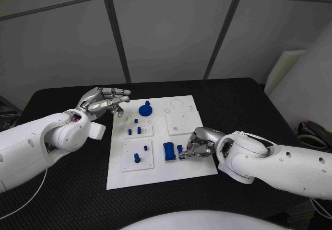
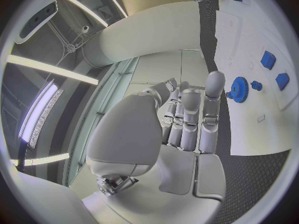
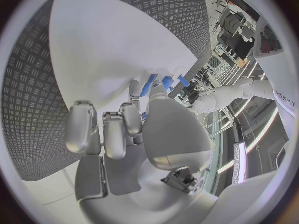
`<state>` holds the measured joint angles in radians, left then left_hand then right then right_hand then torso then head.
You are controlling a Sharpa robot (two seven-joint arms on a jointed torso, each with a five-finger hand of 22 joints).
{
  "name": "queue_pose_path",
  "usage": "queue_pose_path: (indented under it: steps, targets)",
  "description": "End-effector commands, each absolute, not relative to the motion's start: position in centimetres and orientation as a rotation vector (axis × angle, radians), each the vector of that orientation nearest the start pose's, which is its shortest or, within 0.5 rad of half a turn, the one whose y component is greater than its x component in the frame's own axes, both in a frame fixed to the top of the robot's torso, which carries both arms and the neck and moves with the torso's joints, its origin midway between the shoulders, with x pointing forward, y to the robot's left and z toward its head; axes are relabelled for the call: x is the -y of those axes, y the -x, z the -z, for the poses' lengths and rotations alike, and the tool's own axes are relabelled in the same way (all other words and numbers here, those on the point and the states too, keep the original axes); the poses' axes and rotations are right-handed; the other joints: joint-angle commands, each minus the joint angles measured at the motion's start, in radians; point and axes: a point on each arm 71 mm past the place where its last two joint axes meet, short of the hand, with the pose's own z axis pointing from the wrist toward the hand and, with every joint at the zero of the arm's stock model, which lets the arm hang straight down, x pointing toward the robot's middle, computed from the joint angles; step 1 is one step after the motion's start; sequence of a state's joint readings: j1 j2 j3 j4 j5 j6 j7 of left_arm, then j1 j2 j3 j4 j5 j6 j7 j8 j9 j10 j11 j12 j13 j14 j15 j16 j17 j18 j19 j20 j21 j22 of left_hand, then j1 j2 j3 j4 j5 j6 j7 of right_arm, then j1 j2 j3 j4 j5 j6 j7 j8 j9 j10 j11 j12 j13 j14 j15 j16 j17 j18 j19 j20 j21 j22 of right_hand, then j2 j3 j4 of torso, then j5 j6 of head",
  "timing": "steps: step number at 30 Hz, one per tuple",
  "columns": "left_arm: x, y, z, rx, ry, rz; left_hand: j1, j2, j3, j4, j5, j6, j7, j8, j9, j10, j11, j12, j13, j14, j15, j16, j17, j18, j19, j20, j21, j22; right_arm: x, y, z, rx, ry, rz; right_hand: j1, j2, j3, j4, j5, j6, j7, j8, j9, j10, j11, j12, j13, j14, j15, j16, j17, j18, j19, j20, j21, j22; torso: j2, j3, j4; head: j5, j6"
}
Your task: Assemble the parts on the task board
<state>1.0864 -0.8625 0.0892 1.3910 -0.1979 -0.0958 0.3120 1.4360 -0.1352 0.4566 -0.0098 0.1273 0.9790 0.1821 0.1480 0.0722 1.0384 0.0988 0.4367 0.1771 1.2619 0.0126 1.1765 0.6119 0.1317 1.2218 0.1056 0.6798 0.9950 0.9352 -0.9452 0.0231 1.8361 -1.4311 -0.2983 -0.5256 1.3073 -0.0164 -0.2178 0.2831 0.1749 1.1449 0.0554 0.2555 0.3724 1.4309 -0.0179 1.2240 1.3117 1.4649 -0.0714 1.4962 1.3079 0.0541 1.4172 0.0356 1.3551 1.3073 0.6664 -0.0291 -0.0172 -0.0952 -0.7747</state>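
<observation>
The right hand (image 1: 199, 145) pinches a small blue part (image 1: 180, 150) at its fingertips over the task board (image 1: 156, 176); the left hand (image 1: 103, 101) hovers empty, fingers apart

Before me stands a black desk (image 1: 69, 96) with a finely ribbed, textured top. Behind it runs a wall of pale grey panels (image 1: 166, 38), split by dark upright strips (image 1: 117, 40). At my far right a white slab (image 1: 287, 67) leans by the wall, and a dark bag-like thing (image 1: 314, 134) sits on the floor. Overhead, long bright strip lights (image 2: 50, 69) cross the ceiling.
</observation>
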Motion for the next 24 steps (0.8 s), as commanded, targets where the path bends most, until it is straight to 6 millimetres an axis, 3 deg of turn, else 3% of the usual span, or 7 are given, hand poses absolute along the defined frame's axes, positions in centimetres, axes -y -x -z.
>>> queue_pose_path:
  steps: [1, 4, 8, 14, 19, 24]
  targets:
    - [-24.7, -50.2, 19.8, -1.546, 1.004, 1.554, -0.006, 0.003, 0.001, -0.005, 0.000, -0.007, -0.001, 0.000, -0.001, -0.008, 0.001, 0.007, 0.002, -0.007, 0.003, 0.005, -0.001, 0.041, -0.003, 0.005, -0.005, -0.001, 18.4, -38.5, 25.8, -2.010, -0.124, -0.537, 0.017, 0.005, -0.004, 0.002, -0.043, 0.002, -0.004, 0.004, 0.002, 0.008, -0.003, 0.007, 0.017, 0.084, -0.008, 0.007, 0.157, 0.003, 0.006, 0.001, 0.005, 0.089, 0.001, 0.0006, -0.0006, 0.000, 0.001]
    - [-24.7, -50.2, 19.8, -1.547, 1.003, 1.553, -0.006, 0.003, 0.001, -0.005, 0.000, -0.007, -0.001, 0.000, -0.001, -0.008, 0.001, 0.007, 0.002, -0.007, 0.003, 0.005, -0.001, 0.041, -0.003, 0.005, -0.005, -0.001, 18.3, -38.6, 25.9, -2.006, -0.119, -0.542, 0.018, 0.007, -0.009, 0.005, -0.073, 0.002, -0.004, 0.007, 0.005, 0.009, -0.003, 0.009, 0.019, 0.084, -0.008, 0.007, 0.157, 0.003, 0.007, 0.001, 0.005, 0.090, 0.001, 0.0008, -0.0002, 0.000, 0.000]
    - [-24.7, -50.2, 19.8, -1.549, 0.997, 1.551, -0.006, 0.003, 0.001, -0.005, 0.000, -0.007, -0.001, 0.000, -0.001, -0.008, 0.001, 0.007, 0.002, -0.007, 0.003, 0.005, -0.001, 0.041, -0.003, 0.005, -0.005, -0.001, 18.2, -38.6, 25.8, -2.001, -0.114, -0.553, 0.013, 0.007, -0.014, 0.007, -0.083, 0.002, -0.004, 0.008, 0.006, 0.009, -0.003, 0.010, 0.019, 0.084, -0.008, 0.007, 0.157, 0.003, 0.007, 0.001, 0.006, 0.090, 0.000, -0.0005, -0.0007, 0.000, 0.002]
    - [-24.7, -50.2, 19.8, -1.550, 0.993, 1.550, -0.006, 0.003, 0.001, -0.005, 0.000, -0.007, -0.001, 0.000, -0.001, -0.008, 0.001, 0.007, 0.002, -0.007, 0.003, 0.005, -0.001, 0.041, -0.003, 0.005, -0.005, -0.001, 18.0, -38.4, 25.5, -1.979, -0.117, -0.577, 0.000, 0.008, -0.020, 0.009, -0.086, 0.002, -0.004, 0.009, 0.008, 0.008, -0.002, 0.008, 0.018, 0.084, -0.008, 0.006, 0.156, 0.003, 0.006, 0.001, 0.004, 0.090, 0.001, 0.0005, -0.0018, -0.001, 0.004]
    - [-24.7, -50.2, 19.9, -1.550, 0.993, 1.549, -0.006, 0.003, 0.001, -0.005, 0.000, -0.007, -0.001, 0.000, -0.001, -0.008, 0.001, 0.007, 0.002, -0.007, 0.003, 0.005, -0.001, 0.041, -0.003, 0.005, -0.005, -0.001, 18.5, -38.1, 25.2, -1.982, -0.177, -0.636, -0.004, 0.009, -0.025, 0.007, -0.036, -0.030, 0.007, -0.007, 0.005, -0.016, 0.006, -0.037, -0.013, 0.073, -0.002, -0.023, 0.113, 0.014, -0.026, 0.004, -0.041, 0.054, 0.000, 0.0015, -0.0022, 0.000, 0.007]
    - [-24.7, -50.2, 19.9, -1.547, 0.992, 1.548, -0.008, 0.003, 0.001, -0.005, 0.000, -0.008, 0.000, 0.000, -0.001, -0.010, 0.001, 0.008, 0.002, -0.008, 0.004, 0.004, -0.005, 0.041, -0.004, 0.006, -0.007, -0.002, 19.5, -38.2, 24.8, -1.994, -0.298, -0.757, 0.011, 0.011, -0.031, 0.005, 0.006, -0.085, 0.029, -0.039, -0.005, -0.083, 0.025, -0.162, -0.101, 0.046, 0.013, -0.102, 0.010, 0.040, -0.101, 0.018, -0.154, -0.034, -0.002, -0.0019, -0.0005, -0.002, 0.015]
